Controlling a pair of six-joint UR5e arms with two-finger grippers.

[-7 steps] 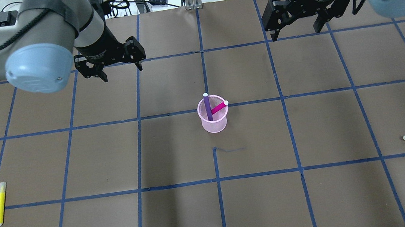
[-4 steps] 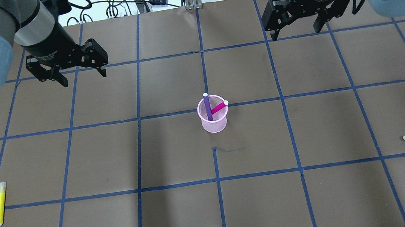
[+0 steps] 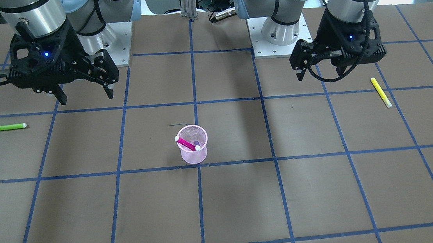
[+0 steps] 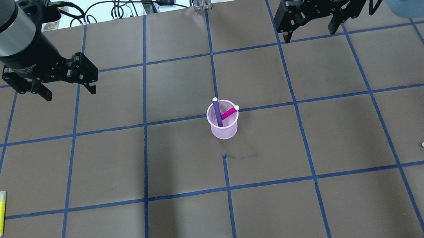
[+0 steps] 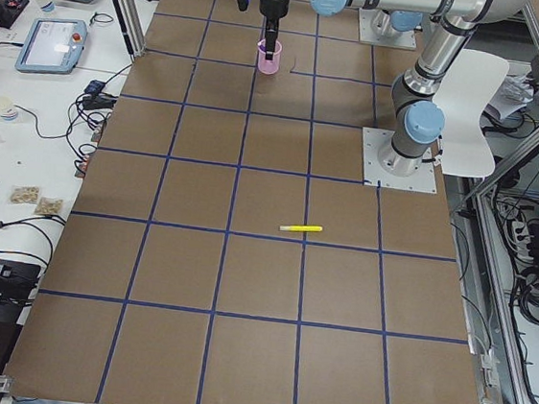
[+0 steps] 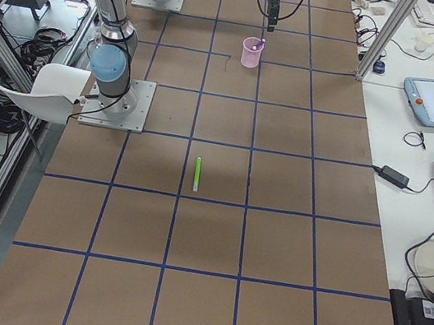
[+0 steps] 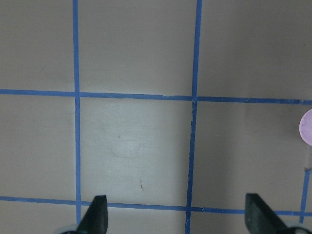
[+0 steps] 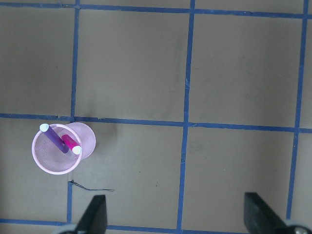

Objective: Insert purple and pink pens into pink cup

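Slim purple pen (image 4: 217, 112) and pink pen (image 4: 229, 113) lean inside the pink mesh cup (image 4: 224, 132), centre; left tool (image 4: 71, 95) upper left, right tool (image 4: 310, 37) upper right, both apart.

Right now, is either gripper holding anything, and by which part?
Nothing. The left gripper and right gripper are open and empty; the purple pen and pink pen sit in the pink cup.

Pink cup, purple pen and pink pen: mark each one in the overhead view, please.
pink cup (image 4: 225, 133), overhead exterior view, on its outer mesh wall.
purple pen (image 4: 217, 112), overhead exterior view, middle of its barrel.
pink pen (image 4: 230, 112), overhead exterior view, middle of its barrel.
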